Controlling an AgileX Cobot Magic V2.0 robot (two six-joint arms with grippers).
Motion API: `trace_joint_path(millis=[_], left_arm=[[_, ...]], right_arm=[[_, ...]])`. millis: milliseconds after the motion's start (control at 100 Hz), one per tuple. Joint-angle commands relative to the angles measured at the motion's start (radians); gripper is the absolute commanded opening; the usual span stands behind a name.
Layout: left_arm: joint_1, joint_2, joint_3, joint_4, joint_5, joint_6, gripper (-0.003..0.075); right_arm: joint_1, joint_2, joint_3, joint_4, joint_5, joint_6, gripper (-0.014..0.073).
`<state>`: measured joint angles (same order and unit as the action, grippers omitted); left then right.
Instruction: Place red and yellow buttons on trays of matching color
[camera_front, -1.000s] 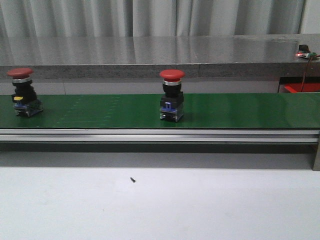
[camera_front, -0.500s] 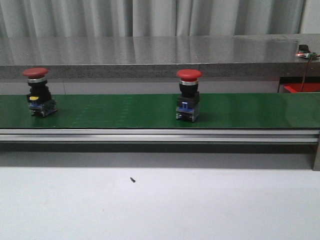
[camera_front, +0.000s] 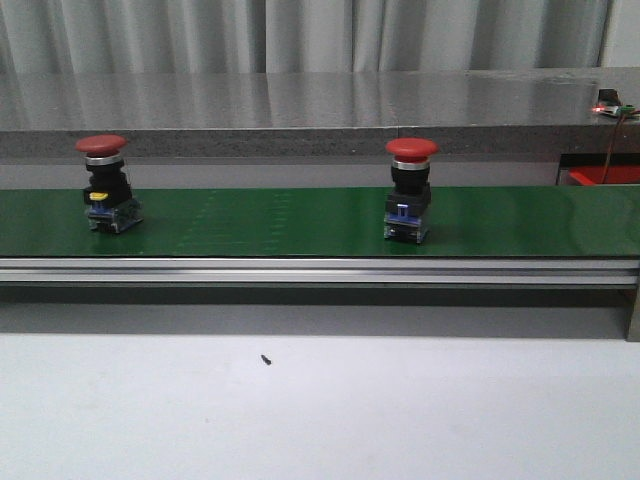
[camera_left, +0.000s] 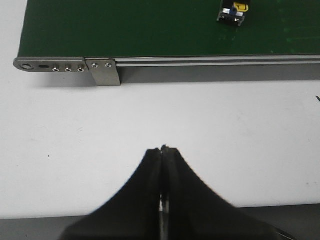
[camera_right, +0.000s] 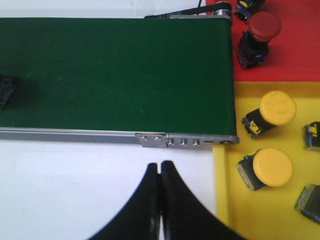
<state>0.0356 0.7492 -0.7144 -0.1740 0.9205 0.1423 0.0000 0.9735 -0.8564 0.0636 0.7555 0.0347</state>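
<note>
Two red-capped buttons stand upright on the green conveyor belt: one at the left with a yellow mark on its base, one right of centre. The left wrist view shows the base of the left one. The right wrist view shows part of a dark button base at the belt's edge of view. My left gripper is shut and empty over the white table, short of the belt. My right gripper is shut and empty beside the yellow tray. The red tray holds a red button.
The yellow tray holds yellow buttons and other button bases. The belt has an aluminium rail along its front and a metal end bracket. A small dark speck lies on the white table. A grey counter runs behind.
Both red buttons have travelled to the right along the belt. Neither gripper shows in the front view.
</note>
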Motion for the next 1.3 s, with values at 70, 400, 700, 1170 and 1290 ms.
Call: trace_joint_path(millis=[70, 400, 700, 1170, 1290], left_arm=[[-0.006, -0.004, -0.026, -0.016, -0.048, 0.001, -0.0019], [-0.006, -0.004, -0.026, -0.016, -0.048, 0.001, -0.002], [-0.006, -0.004, -0.026, -0.016, -0.048, 0.001, -0.0019], [-0.006, -0.004, -0.026, -0.016, -0.048, 0.001, -0.002], [-0.006, -0.004, -0.026, -0.016, -0.048, 0.001, -0.002]], right_arm=[[0.027, 0.079, -0.101, 0.017, -0.034, -0.02, -0.0067], [0.123, 0.268, -0.312, 0.018, 0.074, -0.02, 0.0306], [0.187, 0.459, -0.479, 0.018, 0.158, -0.006, 0.0627], [0.277, 0.65, -0.666, 0.049, 0.281, -0.005, 0.0627], [0.281, 0.68, -0.668, 0.05, 0.278, -0.005, 0.0627]])
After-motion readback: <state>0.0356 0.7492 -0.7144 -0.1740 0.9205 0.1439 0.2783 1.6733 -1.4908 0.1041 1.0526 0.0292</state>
